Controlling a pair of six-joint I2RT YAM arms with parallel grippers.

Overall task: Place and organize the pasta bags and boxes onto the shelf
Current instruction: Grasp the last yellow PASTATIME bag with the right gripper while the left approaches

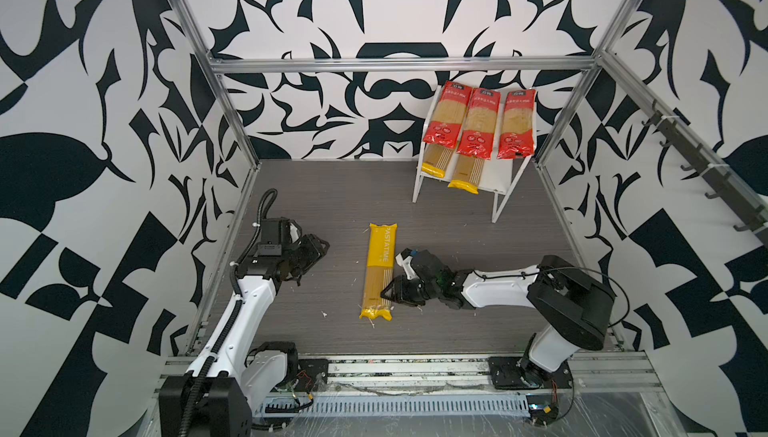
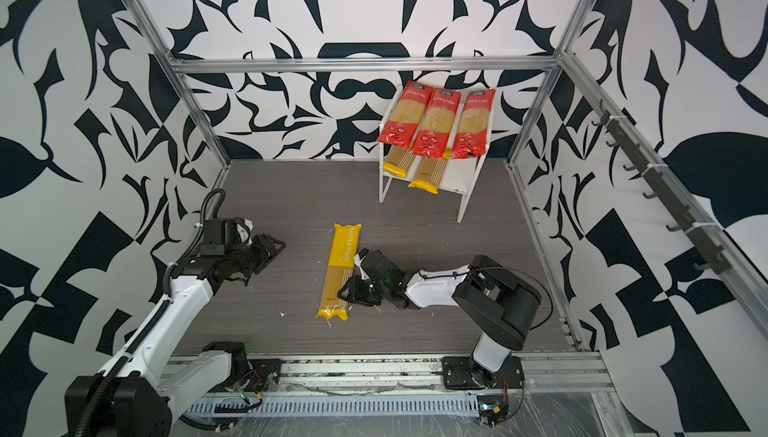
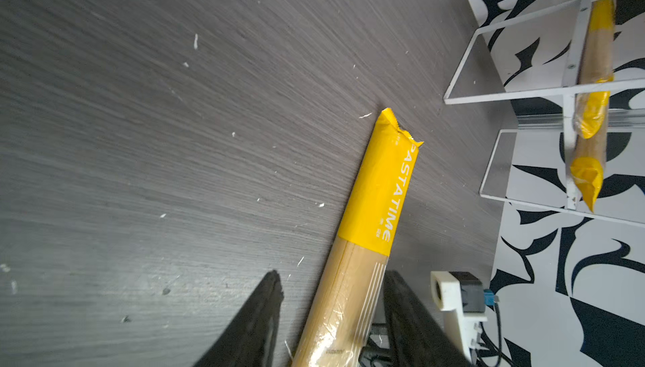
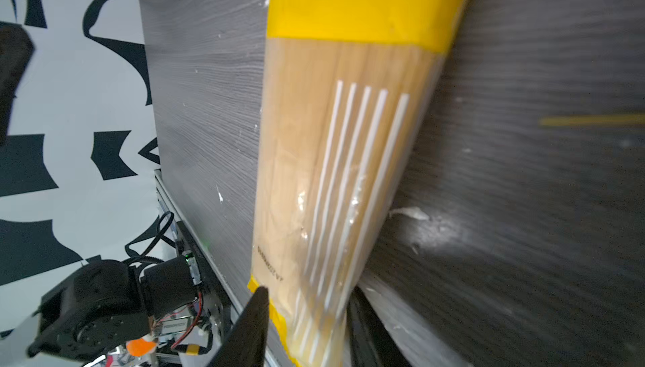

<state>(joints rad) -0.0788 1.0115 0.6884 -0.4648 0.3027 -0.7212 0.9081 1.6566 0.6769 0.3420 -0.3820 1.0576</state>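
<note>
Nearly done: three red-ended clear spaghetti packets [image 1: 478,123] atop the small white two-tier shelf [image 1: 498,177] at upper right, two yellow-ended packets [image 1: 467,173] on its lower tier. Left to shelve: last yellow-ended packet [image 1: 380,264], lying mid-frame, right gripper [image 1: 388,291] astride it, clamp unclear; left gripper [image 1: 320,248] part-open, empty.

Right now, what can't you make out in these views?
- Two yellow packets on the lower tier of the shelf: far ends hidden under the red packets in both top views.
- Right gripper: right wrist view is blurred and its edge cuts the jaws off; whether they clamp the loose packet is unclear.
- Red packets' print: too small in both top views.
</note>
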